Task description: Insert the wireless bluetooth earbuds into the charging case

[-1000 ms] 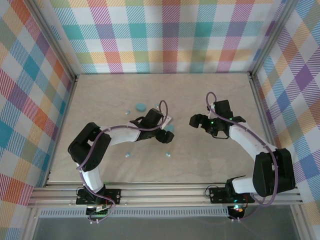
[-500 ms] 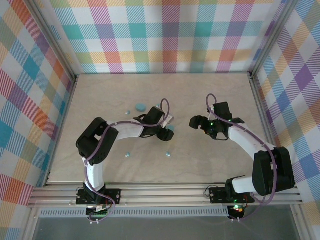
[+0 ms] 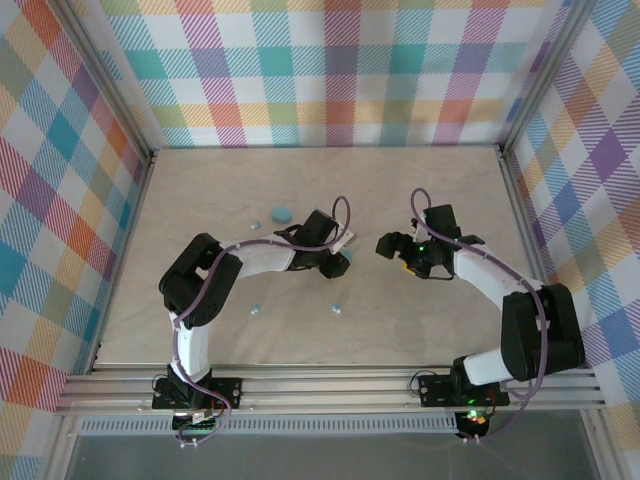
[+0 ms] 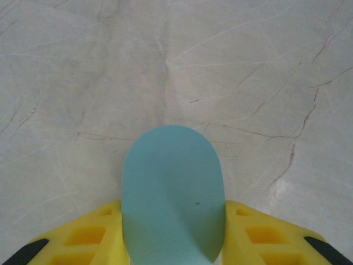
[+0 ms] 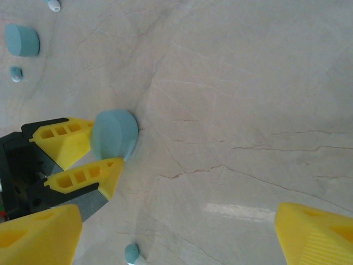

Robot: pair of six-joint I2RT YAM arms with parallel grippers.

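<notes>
Left arm folded at the elbow, forearm reaching right to table centre. Left gripper [image 3: 335,262] clenched on smooth matte pale blue oval charging case [image 4: 172,187], yellow ribbed fingers [image 4: 88,234] pressing both flanks. Tiny pale blue-grey rounded earbuds [image 3: 255,309] lie loose on veined beige marble-look tabletop [image 3: 200,200]: two on the near side, two by second pale blue oval case [image 3: 282,212]. Right arm reaches left, right gripper [image 3: 390,252] spread wide, empty, just beside the held case.
</notes>
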